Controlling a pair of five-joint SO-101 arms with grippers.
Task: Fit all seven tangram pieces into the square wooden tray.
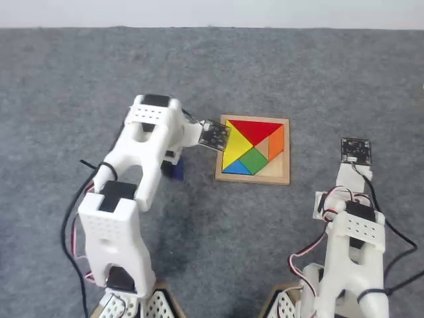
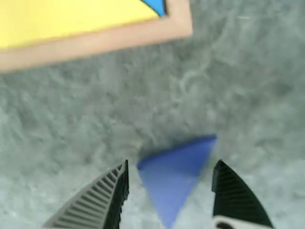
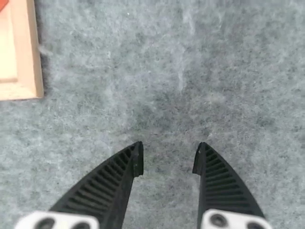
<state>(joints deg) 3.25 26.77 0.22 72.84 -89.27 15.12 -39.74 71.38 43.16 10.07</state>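
Blue triangle [image 2: 175, 183] is sitting flat on the grey felt [image 2: 238, 86], right between the jaws of the left pincer [image 2: 171, 165], which are spread wide either side of it. Wooden tray [image 2: 95, 42] is just beyond. Right pincer [image 3: 167, 153] hangs partly open over the felt near the tray's corner.

no readable text, labels, numbers or signs on anything in view

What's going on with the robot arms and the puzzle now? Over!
Left tool open, straddling blue triangular piece on grey carpet, not gripping. Right tool open over carpet beside square wooden tray. Tray part filled, bare wood gap showing.
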